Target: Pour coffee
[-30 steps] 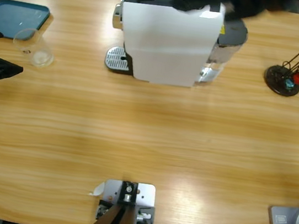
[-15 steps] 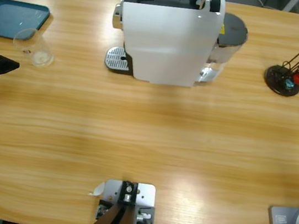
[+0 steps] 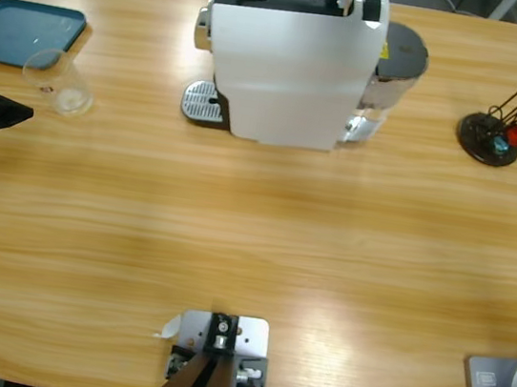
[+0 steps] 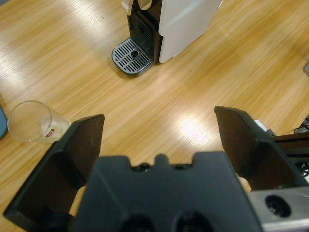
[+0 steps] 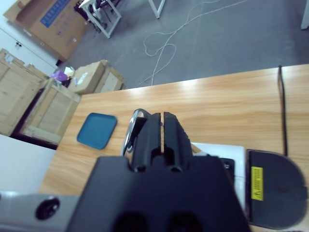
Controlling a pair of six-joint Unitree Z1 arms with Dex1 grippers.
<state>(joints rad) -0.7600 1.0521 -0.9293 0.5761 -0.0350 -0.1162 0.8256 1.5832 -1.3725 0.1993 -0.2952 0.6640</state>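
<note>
We see the left gripper (image 4: 157, 140) spread wide at the table's (image 3: 252, 241) left edge, near the empty-looking glass (image 3: 58, 81); coffee not discernible. Right gripper (image 5: 162, 140) pressed closed above the coffee machine (image 3: 292, 59).

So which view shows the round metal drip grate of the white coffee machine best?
The left wrist view: the round metal drip grate is unobstructed, slots visible. The high view shows it partly under the white coffee machine. The right wrist view misses it.

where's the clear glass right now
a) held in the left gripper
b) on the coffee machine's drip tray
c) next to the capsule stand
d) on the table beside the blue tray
d: the glass stands on the table next to the blue tray, outside the open left gripper.
</note>
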